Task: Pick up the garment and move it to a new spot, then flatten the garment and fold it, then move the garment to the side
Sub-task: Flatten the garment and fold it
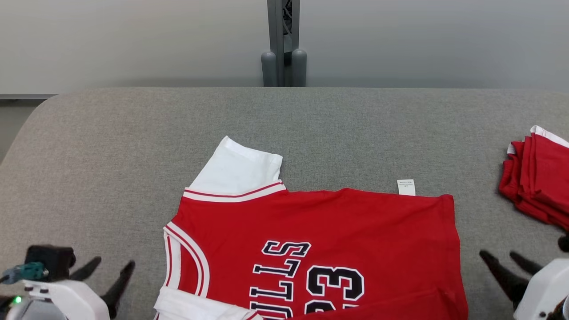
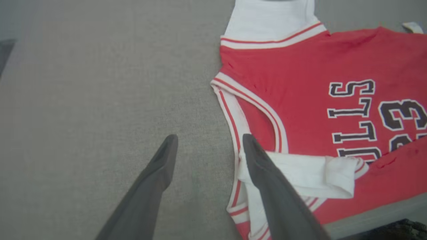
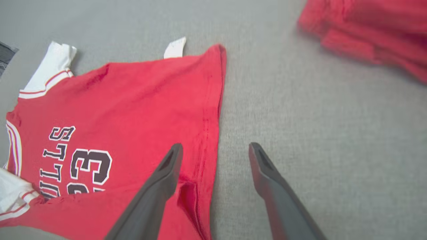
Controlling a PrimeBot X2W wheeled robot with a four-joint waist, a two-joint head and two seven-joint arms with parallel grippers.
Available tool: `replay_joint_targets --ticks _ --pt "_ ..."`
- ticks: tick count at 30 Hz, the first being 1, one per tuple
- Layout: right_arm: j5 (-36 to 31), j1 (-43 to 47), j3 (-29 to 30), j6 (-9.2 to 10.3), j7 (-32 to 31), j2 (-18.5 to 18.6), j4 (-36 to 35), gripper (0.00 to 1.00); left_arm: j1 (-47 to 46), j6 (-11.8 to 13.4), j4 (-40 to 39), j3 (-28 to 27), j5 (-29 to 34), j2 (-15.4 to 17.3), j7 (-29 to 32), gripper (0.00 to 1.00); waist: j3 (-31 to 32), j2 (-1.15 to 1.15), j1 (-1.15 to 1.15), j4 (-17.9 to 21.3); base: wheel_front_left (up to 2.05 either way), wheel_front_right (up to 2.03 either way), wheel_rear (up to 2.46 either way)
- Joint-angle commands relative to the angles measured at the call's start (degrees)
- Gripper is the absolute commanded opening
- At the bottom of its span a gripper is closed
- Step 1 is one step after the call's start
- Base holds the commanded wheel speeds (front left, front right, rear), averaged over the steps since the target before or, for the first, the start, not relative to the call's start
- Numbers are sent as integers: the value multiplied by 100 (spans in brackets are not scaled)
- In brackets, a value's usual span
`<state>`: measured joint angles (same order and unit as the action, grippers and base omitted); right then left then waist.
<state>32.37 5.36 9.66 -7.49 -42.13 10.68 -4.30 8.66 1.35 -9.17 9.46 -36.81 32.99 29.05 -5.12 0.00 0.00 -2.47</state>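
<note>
Your left pincer (image 1: 111, 266) and right pincer (image 1: 500, 258) gape empty, flanking the garment (image 1: 320, 222), collar end leftward, hem rightward.

We see the garment (image 1: 355, 231) in bright red, with white sleeves, red-and-white striped trim and black letters and numerals edged in white; its label (image 1: 406, 187) is white. The desk (image 1: 111, 155) is a flecked mid-grey weave, and the pile of clothes (image 1: 540, 178) is the same red with a white edge. The left end effector (image 1: 113, 263) and right end effector (image 1: 498, 254) have dark grey fingers.
</note>
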Motion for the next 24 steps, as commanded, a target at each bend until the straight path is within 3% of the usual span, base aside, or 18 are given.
replay_joint_targets --ticks 1,4,8,13,17,24 --pt "-181 -177 -52 1 486 111 -63 100 -241 112 63 -113 129 -137 -351 100 -23 0 0 -2 0 0 0" --pt "-592 -482 -211 1 1725 235 -59 100 -627 315 195 -245 357 -510 -1164 100 -63 0 0 6 0 0 0" --pt "-1296 -761 -449 1 3411 283 149 100 -1033 376 564 -170 782 -885 -2281 100 -90 0 0 29 0 0 0" --pt "-2210 -954 -521 1 4966 -189 804 100 -1346 611 1506 -19 1367 -1382 -3830 100 -97 0 0 102 0 0 0" --pt "-2634 -1002 -602 1 5500 -519 1338 100 -1490 563 2091 54 1500 -1779 -4353 100 -111 0 0 154 0 0 0" --pt "-2737 -1149 -741 1 5706 -707 1914 100 -1490 321 2224 -161 1944 -2262 -4429 100 -210 0 0 239 0 0 0"
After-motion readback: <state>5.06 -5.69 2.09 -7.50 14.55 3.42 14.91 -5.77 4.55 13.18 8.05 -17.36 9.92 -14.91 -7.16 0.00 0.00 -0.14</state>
